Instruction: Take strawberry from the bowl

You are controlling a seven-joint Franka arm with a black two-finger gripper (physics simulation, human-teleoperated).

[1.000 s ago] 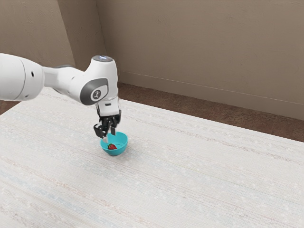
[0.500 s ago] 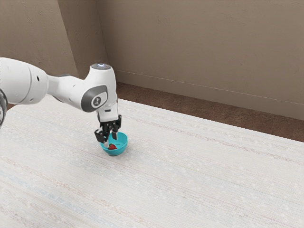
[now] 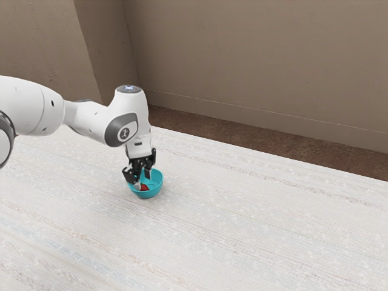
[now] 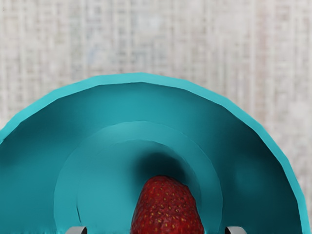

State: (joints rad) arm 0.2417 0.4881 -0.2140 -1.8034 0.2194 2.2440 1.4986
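Strawberry [image 4: 166, 209] lies in the blue bowl [image 4: 141, 78], and your gripper [image 3: 143, 180] is down there, spread wide around it, holding nothing! Your approach looks nearly done; the squeeze, the lift and the trip out all remain.

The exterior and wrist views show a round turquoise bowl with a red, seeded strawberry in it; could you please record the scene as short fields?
container: round turquoise bowl, upright
contents: red, seeded strawberry, lying low inside the bowl
claw: black two-finger claw, open, reaching down into the bowl, its fingers apart with the strawberry between them
surface: pale, streaked, woven-looking tabletop
background: plain brown wall
task status: strawberry not yet out of the bowl
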